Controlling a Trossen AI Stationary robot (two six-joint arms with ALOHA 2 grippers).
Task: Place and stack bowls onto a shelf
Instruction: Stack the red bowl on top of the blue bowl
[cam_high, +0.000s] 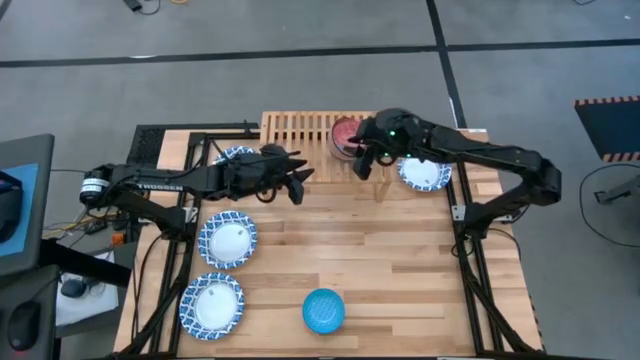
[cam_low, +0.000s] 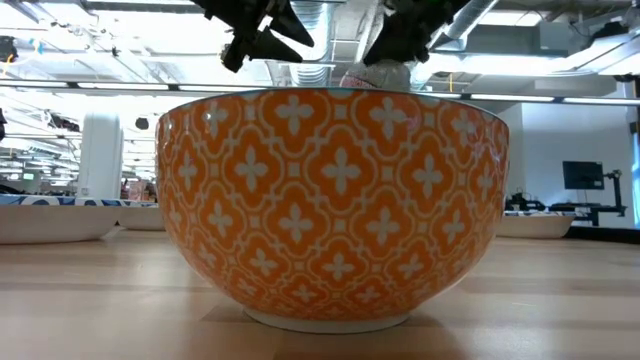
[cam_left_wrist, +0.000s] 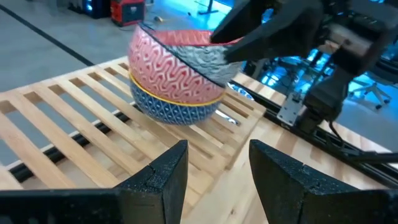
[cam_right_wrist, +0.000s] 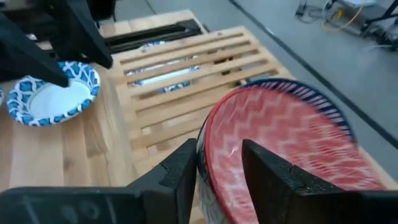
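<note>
Right gripper (cam_high: 358, 160) sits at the shelf (cam_high: 300, 128), at about 12 o'clock on the table in the high view. Its 2 fingers (cam_right_wrist: 267, 177) straddle the rim of the red bowl (cam_right_wrist: 280, 143), 1 inside and 1 outside, but it is not clamped on that rim. In the left wrist view the red bowl (cam_left_wrist: 177, 62) is tilted and nested in a blue patterned bowl (cam_left_wrist: 174, 109) with a yellow rim line; that blue bowl stands on the shelf slats (cam_left_wrist: 81, 118). The stack is at the right end of the shelf.

Left gripper (cam_high: 298, 185) hovers just off the shelf's front edge, near table centre, at 8 o'clock from the red bowl. Its jaws are parted with nothing between them; fingers (cam_left_wrist: 155, 180) point at the stack, apart from it.

Other items: 1 blue-and-white dish (cam_high: 424, 172) at 3 o'clock of the shelf, under the right arm. 1 dish (cam_high: 236, 155) at 9 o'clock of the shelf, partly hidden by the left arm. 2 more dishes at the table's left: (cam_high: 228, 240) and (cam_high: 212, 305). Bright blue bowl (cam_high: 323, 310) at 6 o'clock, near the front edge. The low view is filled by an orange patterned bowl (cam_low: 335, 205) upright on the table (cam_low: 100, 300); both grippers show above its rim.
</note>
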